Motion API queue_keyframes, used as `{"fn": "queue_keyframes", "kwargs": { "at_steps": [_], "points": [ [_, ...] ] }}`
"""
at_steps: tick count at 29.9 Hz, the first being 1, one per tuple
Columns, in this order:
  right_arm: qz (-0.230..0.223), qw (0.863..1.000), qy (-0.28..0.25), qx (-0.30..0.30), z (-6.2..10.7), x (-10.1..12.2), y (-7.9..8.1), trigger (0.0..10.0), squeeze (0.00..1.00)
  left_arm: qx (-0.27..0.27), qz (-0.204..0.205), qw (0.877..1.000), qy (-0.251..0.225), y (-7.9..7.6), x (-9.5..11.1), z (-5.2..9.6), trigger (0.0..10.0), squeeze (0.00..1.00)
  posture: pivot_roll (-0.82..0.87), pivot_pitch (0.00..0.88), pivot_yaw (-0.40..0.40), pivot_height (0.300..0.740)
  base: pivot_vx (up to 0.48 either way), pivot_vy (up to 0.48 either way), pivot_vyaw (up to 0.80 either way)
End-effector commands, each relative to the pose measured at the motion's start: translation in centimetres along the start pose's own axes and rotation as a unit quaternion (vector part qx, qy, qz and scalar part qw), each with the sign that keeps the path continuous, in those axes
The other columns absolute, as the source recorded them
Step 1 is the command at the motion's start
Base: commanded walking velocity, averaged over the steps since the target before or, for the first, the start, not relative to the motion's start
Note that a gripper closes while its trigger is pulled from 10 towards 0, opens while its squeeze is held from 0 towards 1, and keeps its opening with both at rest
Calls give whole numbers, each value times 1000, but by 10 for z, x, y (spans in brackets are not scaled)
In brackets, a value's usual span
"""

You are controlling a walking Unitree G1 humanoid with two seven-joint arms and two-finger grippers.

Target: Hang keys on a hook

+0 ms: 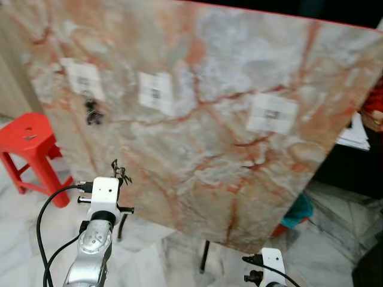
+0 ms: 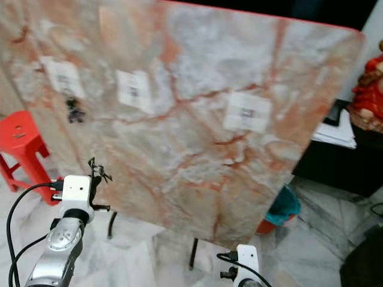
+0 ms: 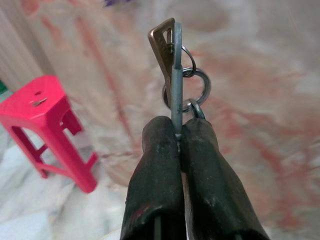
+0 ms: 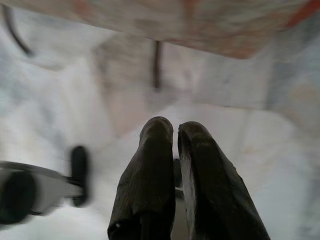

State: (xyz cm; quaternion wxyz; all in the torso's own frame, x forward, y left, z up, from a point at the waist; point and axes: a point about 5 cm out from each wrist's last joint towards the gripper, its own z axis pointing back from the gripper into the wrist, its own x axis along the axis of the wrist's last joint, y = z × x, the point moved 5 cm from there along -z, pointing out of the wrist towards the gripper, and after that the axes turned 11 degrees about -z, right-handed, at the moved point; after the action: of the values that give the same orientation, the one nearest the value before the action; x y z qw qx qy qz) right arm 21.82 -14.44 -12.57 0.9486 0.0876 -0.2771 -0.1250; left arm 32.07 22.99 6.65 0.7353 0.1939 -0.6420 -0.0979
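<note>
Marble-patterned in pink, orange and grey, a large board point(image 1: 215, 119) leans before the robot and carries three pale square hook mounts in a row: one at the left point(image 1: 84, 79), one in the middle point(image 1: 157, 92) and one at the right point(image 1: 273, 113). A small dark bunch point(image 1: 93, 112) already hangs just under the left mount. The left gripper point(image 3: 178, 131) is raised in front of the board's lower left part, below that left mount and apart from it; its two black fingers point(image 3: 155, 170) are pressed together on the keys point(image 3: 176, 75), a brownish key and a grey one with metal rings, which stick up past the fingertips. In the head views the keys show as a thin dark sprig above the arm's white wrist block point(image 1: 105, 191). A red plastic stool point(image 1: 33, 152) stands on the pale marble floor point(image 1: 24, 239) to the left of the board. The right gripper point(image 4: 175, 131) hangs low near the board's bottom edge, fingers nearly together with a narrow slit between them and holding nothing.
</note>
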Motion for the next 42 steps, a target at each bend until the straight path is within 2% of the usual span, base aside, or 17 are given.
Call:
{"fn": "queue_keyframes", "kwargs": {
  "at_steps": [1, 10, 17, 30, 38, 42],
  "points": [
    [-2, 1000, -5, -12, 1, 3, -10, 10000, 0, -9, 4, 1000, -27, -5, 18, -4, 10000, 0, 89, 0, -99, 740, 0, 439, -800],
    [-2, 1000, -2, -8, 1, 2, -9, 10000, 0, -10, 5, 1000, -29, -3, 19, -3, 10000, 0, 89, 0, -96, 740, 0, 399, -800],
    [-3, 1000, -3, -7, 1, 2, -8, 10000, 0, -8, 5, 999, -40, -2, 24, -2, 10000, 0, 91, 0, -96, 740, 0, 0, -798],
    [-8, 1000, -11, -5, 1, 3, -8, 10000, 0, -17, 10, 998, -63, -7, 34, 2, 10000, 0, 94, 0, -96, 740, 0, 149, 0],
    [-6, 1000, -9, -4, 2, 2, -8, 10000, 0, -26, 15, 998, -59, -13, 29, 8, 10000, 0, 96, 0, -92, 740, 0, 0, 0],
    [-6, 1000, -9, -4, 1, 2, -8, 10000, 0, -35, 16, 998, -51, -19, 19, 14, 10000, 0, 94, 0, -90, 740, 0, 0, 0]
  ]
}}
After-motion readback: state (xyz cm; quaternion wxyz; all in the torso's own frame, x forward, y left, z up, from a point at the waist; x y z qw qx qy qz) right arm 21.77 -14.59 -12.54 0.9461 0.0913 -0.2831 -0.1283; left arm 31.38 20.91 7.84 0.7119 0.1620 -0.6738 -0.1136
